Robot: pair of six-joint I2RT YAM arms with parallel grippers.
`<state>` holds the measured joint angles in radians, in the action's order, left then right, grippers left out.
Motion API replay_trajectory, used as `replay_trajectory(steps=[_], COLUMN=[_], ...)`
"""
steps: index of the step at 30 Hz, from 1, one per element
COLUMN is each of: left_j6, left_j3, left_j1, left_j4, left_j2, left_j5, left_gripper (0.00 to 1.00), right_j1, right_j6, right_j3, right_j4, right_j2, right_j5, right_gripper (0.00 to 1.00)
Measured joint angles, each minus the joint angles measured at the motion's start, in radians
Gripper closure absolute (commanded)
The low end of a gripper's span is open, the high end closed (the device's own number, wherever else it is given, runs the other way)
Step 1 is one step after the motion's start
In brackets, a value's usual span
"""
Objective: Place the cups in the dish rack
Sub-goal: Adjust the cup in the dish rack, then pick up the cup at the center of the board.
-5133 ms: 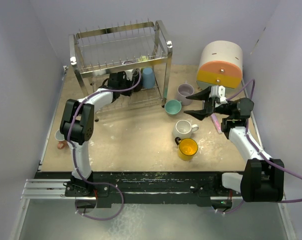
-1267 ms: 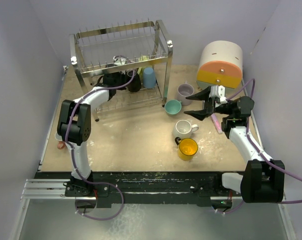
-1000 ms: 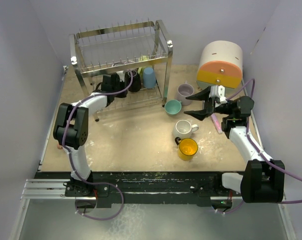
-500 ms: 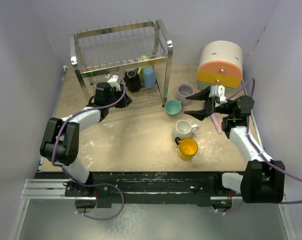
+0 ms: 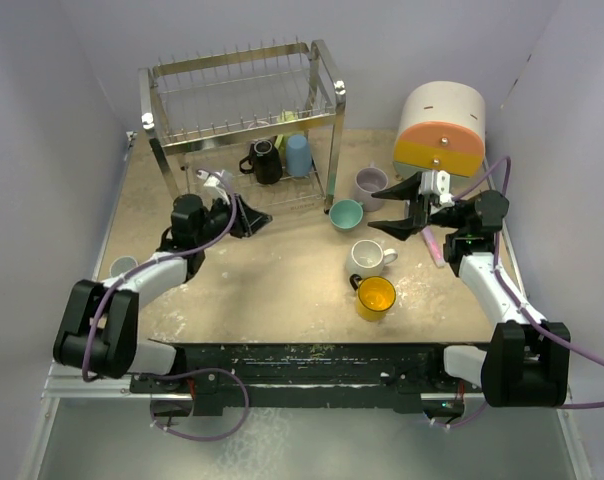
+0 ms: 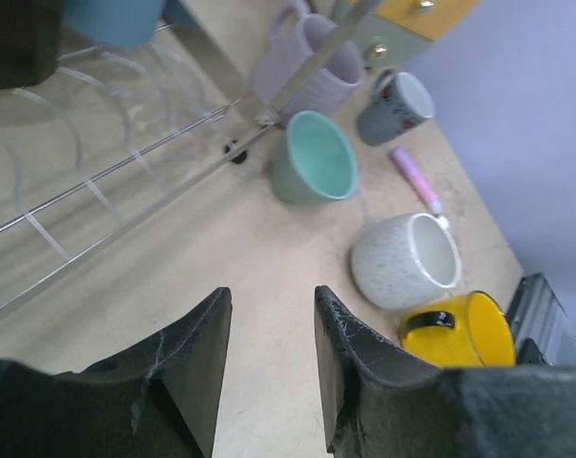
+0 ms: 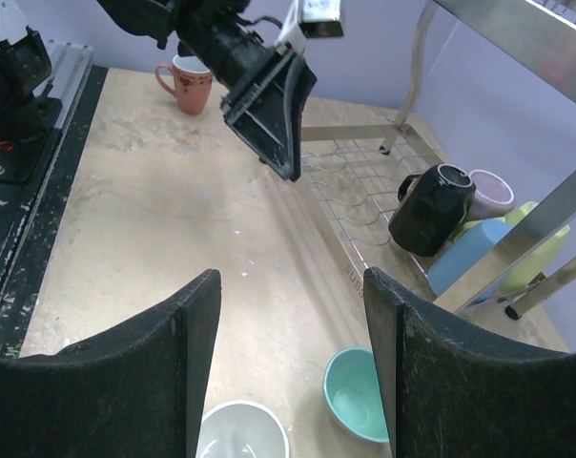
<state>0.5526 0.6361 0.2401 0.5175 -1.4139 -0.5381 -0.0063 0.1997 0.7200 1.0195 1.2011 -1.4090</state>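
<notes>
Left fingers (image 6: 188, 372), right fingers (image 7: 126, 382) found parted, empty; saw black cup (image 5: 264, 162), blue cup (image 5: 298, 155) in rack (image 5: 242, 131), others half hidden.

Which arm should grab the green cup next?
Probably the right arm. The right hand hovers open and empty well above the green cup. The left hand is empty too, but it is farther off, by the dish rack.
</notes>
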Motion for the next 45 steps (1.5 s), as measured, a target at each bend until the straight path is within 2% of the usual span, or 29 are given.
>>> replay_trajectory(steps=[10, 16, 19, 26, 28, 29, 31, 32, 34, 35, 40, 42, 45], left_j6=[0.095, 0.193, 0.249, 0.369, 0.399, 0.410, 0.434, 0.443, 0.460, 0.462, 0.456, 0.446, 0.427], left_j3=[-0.172, -0.286, -0.327, -0.390, -0.410, -0.419, -0.432, -0.433, -0.433, -0.432, -0.412, -0.401, -0.394], left_j1=[0.000, 0.000, 0.000, 0.000, 0.000, 0.000, 0.000, 0.000, 0.000, 0.000, 0.017, 0.035, 0.062], left_j4=[0.219, 0.367, 0.440, 0.586, 0.616, 0.628, 0.647, 0.648, 0.644, 0.640, 0.550, 0.509, 0.465], left_j2=[0.229, 0.340, 0.384, 0.449, 0.451, 0.451, 0.449, 0.448, 0.448, 0.449, 0.469, 0.482, 0.495], left_j5=[-0.159, -0.180, -0.177, -0.141, -0.129, -0.125, -0.121, -0.122, -0.128, -0.131, -0.146, -0.146, -0.146], left_gripper=[0.28, 0.13, 0.01, 0.01, 0.01, 0.01, 0.01, 0.01, 0.01, 0.00, 0.00, 0.00, 0.00], right_j1=[0.000, 0.000, 0.000, 0.000, 0.000, 0.000, 0.003, 0.007, 0.013, 0.016, 0.024, 0.026, 0.034], right_j6=[-0.013, -0.027, -0.039, -0.094, -0.168, -0.249, -0.509, -0.690, -0.967, -1.153, -1.482, -1.515, -1.477], right_j3=[0.000, 0.006, 0.015, 0.077, 0.118, 0.158, 0.271, 0.357, 0.477, 0.535, 0.528, 0.490, 0.426], right_j4=[-0.029, -0.046, -0.065, -0.208, -0.343, -0.471, -0.795, -1.004, -1.312, -1.516, -1.930, -2.001, -1.993], right_j2=[0.000, 0.000, 0.000, 0.004, 0.003, 0.004, 0.011, 0.024, 0.056, 0.079, 0.111, 0.097, 0.027], right_j5=[0.000, 0.001, 0.002, 0.002, 0.002, 0.008, 0.045, 0.079, 0.126, 0.166, 0.308, 0.375, 0.475], right_gripper=[0.36, 0.37, 0.37, 0.38, 0.35, 0.34, 0.34, 0.35, 0.02, 0.00, 0.00, 0.00, 0.00])
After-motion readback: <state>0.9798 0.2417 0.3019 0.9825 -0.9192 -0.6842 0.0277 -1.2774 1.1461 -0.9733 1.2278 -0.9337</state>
